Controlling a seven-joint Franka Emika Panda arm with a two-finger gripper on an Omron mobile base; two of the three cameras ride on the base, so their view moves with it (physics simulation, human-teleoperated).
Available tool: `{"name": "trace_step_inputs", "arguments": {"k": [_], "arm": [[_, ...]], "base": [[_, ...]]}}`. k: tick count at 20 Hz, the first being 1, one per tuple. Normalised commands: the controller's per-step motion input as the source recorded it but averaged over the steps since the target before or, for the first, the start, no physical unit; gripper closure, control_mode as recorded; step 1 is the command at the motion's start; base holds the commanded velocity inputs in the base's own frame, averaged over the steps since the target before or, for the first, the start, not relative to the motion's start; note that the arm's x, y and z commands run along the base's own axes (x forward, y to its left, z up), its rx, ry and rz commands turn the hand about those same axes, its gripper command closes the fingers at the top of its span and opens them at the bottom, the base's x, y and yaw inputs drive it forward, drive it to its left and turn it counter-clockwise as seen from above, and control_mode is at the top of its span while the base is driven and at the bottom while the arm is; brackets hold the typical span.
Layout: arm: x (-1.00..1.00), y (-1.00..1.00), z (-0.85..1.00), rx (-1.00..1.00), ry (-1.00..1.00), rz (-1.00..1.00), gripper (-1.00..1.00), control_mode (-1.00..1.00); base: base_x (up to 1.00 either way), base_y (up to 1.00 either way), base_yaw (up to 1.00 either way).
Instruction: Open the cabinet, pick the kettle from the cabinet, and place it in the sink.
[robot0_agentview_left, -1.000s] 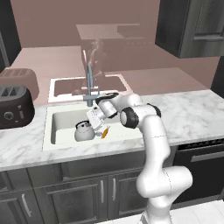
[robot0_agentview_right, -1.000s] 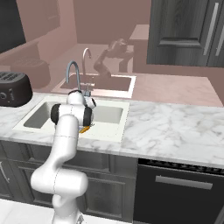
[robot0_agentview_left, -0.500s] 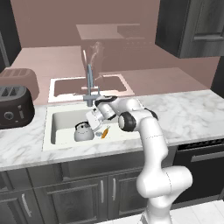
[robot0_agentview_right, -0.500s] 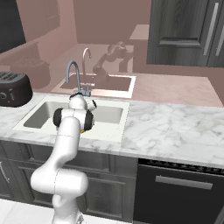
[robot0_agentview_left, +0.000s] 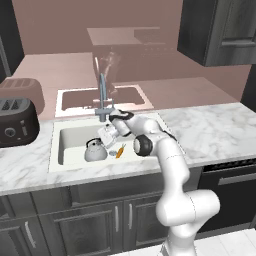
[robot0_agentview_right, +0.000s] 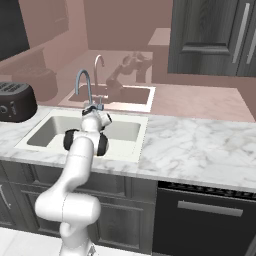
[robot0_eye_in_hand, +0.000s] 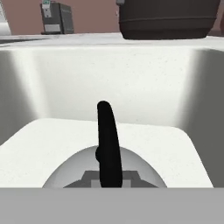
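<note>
A: Where is the kettle (robot0_agentview_left: 95, 151) relative to the sink (robot0_agentview_left: 75, 136)?

B: Inside it, on the basin floor, toward the front and left of the middle of its width. In the hand view its grey dome (robot0_eye_in_hand: 105, 173) sits low in the picture with the thin black loop handle (robot0_eye_in_hand: 108, 144) standing up in front of the basin's far wall.

A: And the end effector (robot0_agentview_left: 107, 134)?

B: It hangs over the sink just beside and above the kettle, below the faucet (robot0_agentview_left: 103, 98) that rises at the basin's back rim. Its fingers are drawn fully together. Whether the handle is between them I cannot tell.

A: Anything else in the sink?

B: A small orange thing (robot0_agentview_left: 120, 150) lies on the floor just beside the kettle, on the arm's side.

A: Outside the sink?

B: A dark toaster (robot0_agentview_left: 16, 119) stands on the marble bench (robot0_agentview_left: 215, 132) beyond the sink's far end from the arm. The cabinet (robot0_agentview_right: 215, 35) hangs on the wall, well apart from the sink.
</note>
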Motion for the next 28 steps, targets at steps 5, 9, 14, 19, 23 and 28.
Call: {"name": "trace_step_inputs", "arguments": {"k": [5, 9, 14, 19, 23, 28], "arm": [[0.1, 0.04, -0.14, 0.0, 0.04, 0.1, 1.0, -1.0], [0.0, 0.07, -0.14, 0.0, 0.0, 0.12, 1.0, -1.0], [-0.03, 0.09, -0.11, 0.0, 0.0, 0.1, -1.0, -1.0], [-0.08, 0.09, -0.13, 0.0, 0.0, 0.08, -1.0, -1.0], [-0.1, 0.05, -0.01, 0.0, 0.01, 0.04, -1.0, -1.0], [-0.14, 0.05, 0.0, -0.03, 0.0, 0.01, -1.0, -1.0]], "base": [[0.0, 0.0, 0.0], [0.0, 0.0, 0.0], [0.0, 0.0, 0.0], [0.0, 0.0, 0.0], [0.0, 0.0, 0.0], [0.0, 0.0, 0.0]]}}
